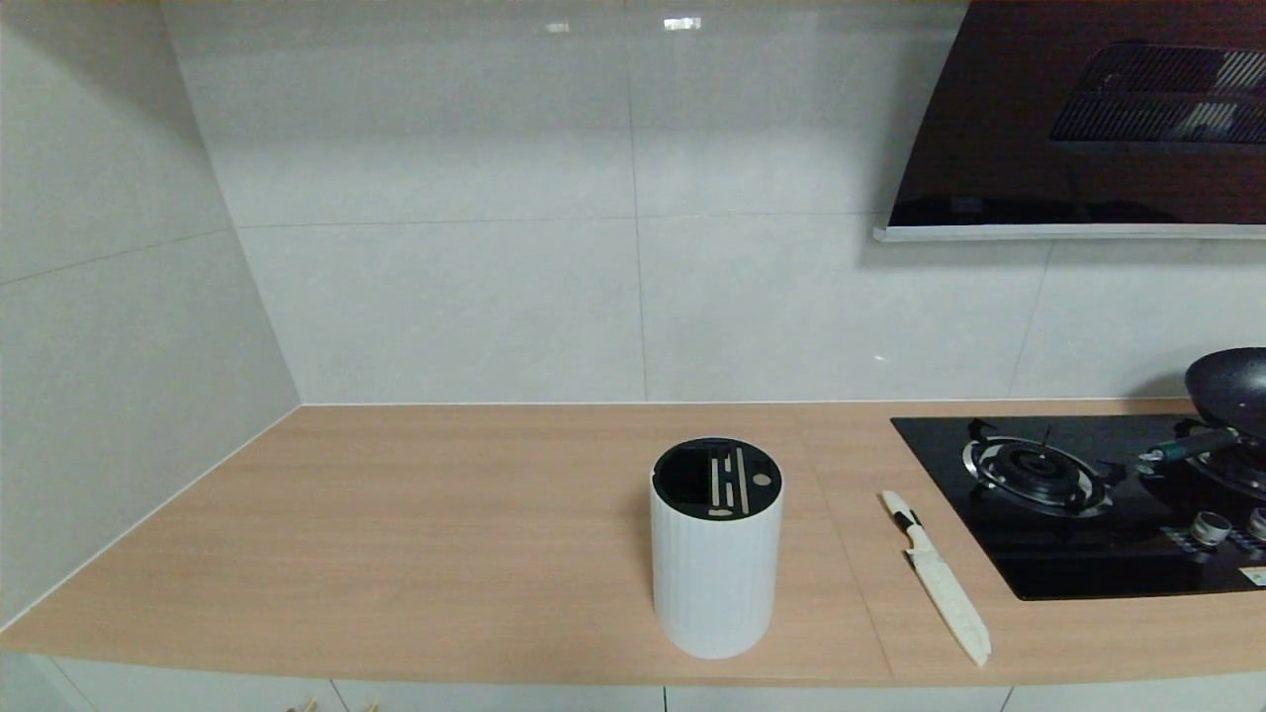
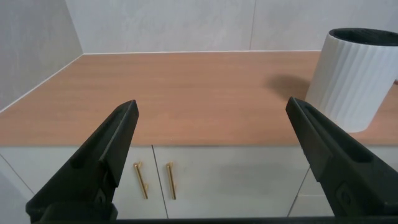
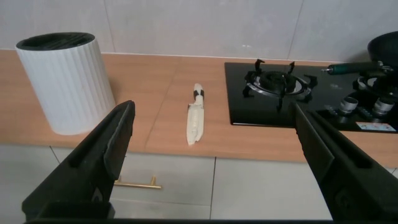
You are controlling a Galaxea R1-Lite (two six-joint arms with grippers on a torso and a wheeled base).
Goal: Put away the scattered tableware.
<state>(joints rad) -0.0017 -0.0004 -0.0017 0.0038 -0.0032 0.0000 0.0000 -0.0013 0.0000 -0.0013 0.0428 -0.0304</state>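
**A:** Since the knife point(image 1: 935, 578) is the loose piece of tableware, where does it lie?

**B:** Lower right of the head view, flat on the wooden countertop point(image 1: 445, 524). It sits between the white ribbed knife block point(image 1: 715, 554) and the black gas hob point(image 1: 1078, 504), touching neither. Its handle end points toward the tiled wall and its pale blade toward the counter's front edge.

**A:** And the block?

**B:** Upright, low in the centre of the frame, near the front edge. Its black top shows several slots and one round hole.

**A:** What are the claws doing?

**B:** The left gripper point(image 2: 211, 106) is spread wide. Between its dark fingers point(image 2: 112, 155) you see the countertop and a cabinet front with two brass handles point(image 2: 154, 180), with the block off to one side. The right gripper point(image 3: 212, 107) is just as wide, and the knife lies beyond the gap between its fingers, well apart from them.

**A:** Anything else about?

**B:** A dark wok point(image 1: 1231, 391) sits on the far burner at the right edge of the head view, and a dark range hood point(image 1: 1088, 129) fills the upper right.
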